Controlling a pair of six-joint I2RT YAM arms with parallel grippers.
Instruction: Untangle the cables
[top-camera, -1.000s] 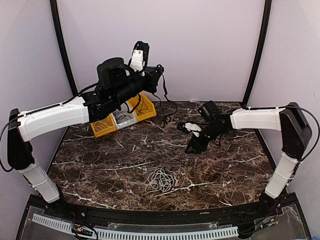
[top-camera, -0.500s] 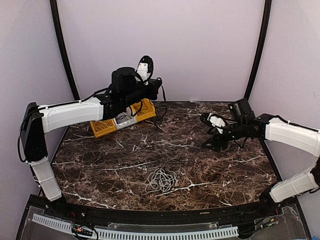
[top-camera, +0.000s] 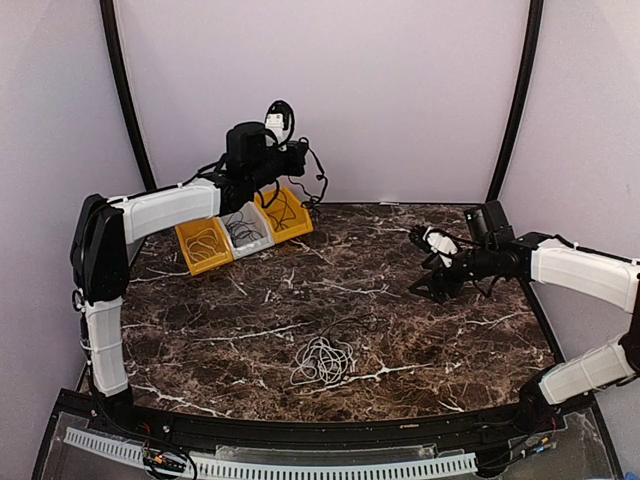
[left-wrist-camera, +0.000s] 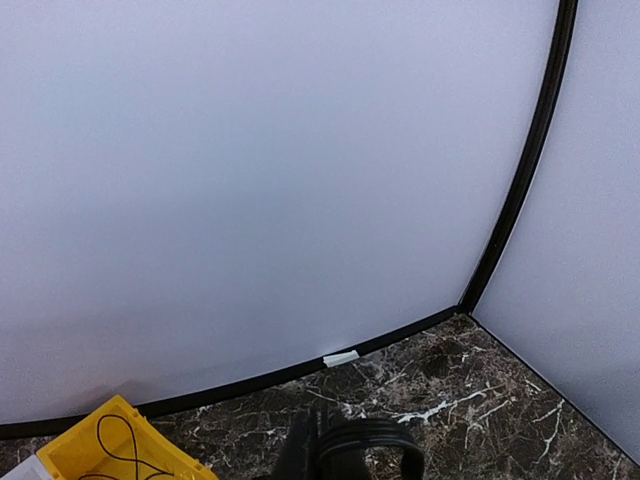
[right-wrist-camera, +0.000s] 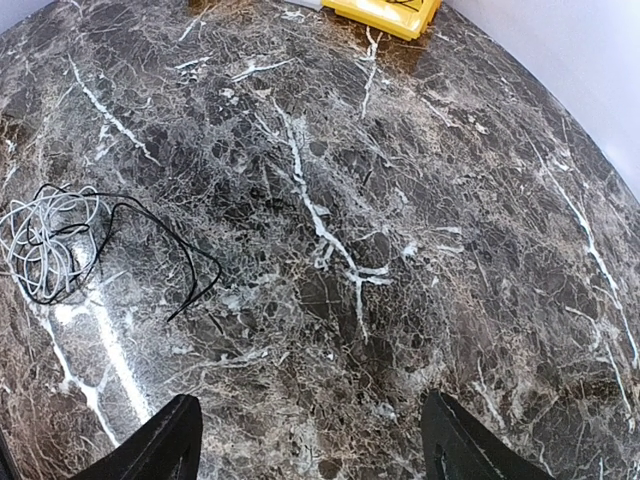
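Place: a robotics lab cell
Enclosure: plain pale backdrop between curved black poles
Bench: dark table (marble-patterned), left arm and right arm mounted at its near edge
Storage: small bins, back left

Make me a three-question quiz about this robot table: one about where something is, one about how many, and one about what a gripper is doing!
1. Where is the cable tangle?
A. on the marble table
B. hanging on the wall
C. on the floor

2. How many yellow bins are there?
A. one
B. two
C. four

3. What is the right gripper doing?
A. squeezing a cable
B. squeezing a bin
C. open, holding nothing

Answers:
1 A, it lies on the marble near the front edge.
2 B, one sits on each side of the white bin.
3 C, its fingers stand wide apart over bare marble.
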